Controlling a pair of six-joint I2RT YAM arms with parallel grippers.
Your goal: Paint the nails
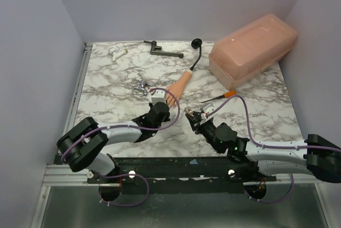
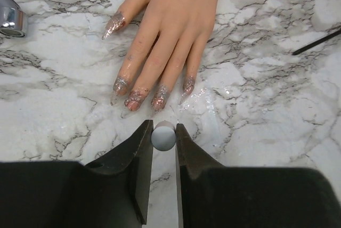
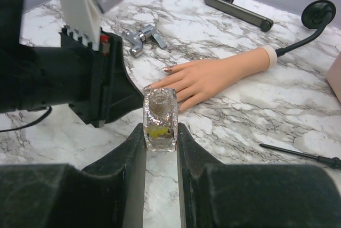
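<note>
The peach mannequin hand [image 1: 178, 87] lies palm down on the marble, its black curved stem [image 1: 197, 57] running to the back. In the left wrist view its nails [image 2: 133, 99] carry glittery silver and reddish paint. My left gripper [image 2: 164, 127] is shut on a small grey round cap [image 2: 163, 136], held just short of the fingertips; any brush under it is hidden. My right gripper [image 3: 161, 129] is shut on a clear glass polish bottle [image 3: 160, 116], upright and uncapped, to the right of the hand [image 3: 213, 76]. In the top view the left gripper [image 1: 164, 103] and the right gripper [image 1: 193, 117] stand close together.
A large pinkish translucent box [image 1: 253, 47] stands at the back right. A dark metal handle [image 1: 162, 50] and a small white item [image 1: 117, 52] lie at the back. A chrome fitting [image 1: 140, 87] sits left of the hand. A thin orange-tipped tool [image 1: 224, 96] lies to the right.
</note>
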